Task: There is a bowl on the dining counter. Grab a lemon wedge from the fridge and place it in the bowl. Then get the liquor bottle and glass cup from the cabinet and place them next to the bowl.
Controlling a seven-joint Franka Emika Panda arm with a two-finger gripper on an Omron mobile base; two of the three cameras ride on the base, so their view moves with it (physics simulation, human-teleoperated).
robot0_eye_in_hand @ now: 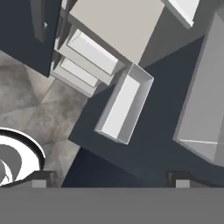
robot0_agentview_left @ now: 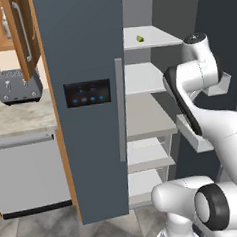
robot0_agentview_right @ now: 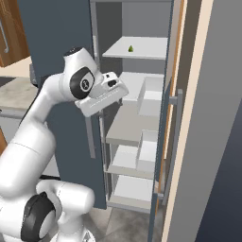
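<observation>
Arm sits closest to you, rising in front of the open fridge. Gripper is spread wide, nothing between the tips, pointing down at the inner side of the open right door; a pale door bin sits just past the tips (floor tiles off to one side). You can see the hand held level with the middle shelves in the right base view. Lemon wedge lies on the top visible shelf, toward the front, well above the hand. Left door is shut, blue-lit panel on its face. Toaster stands on the worktop to the left.
</observation>
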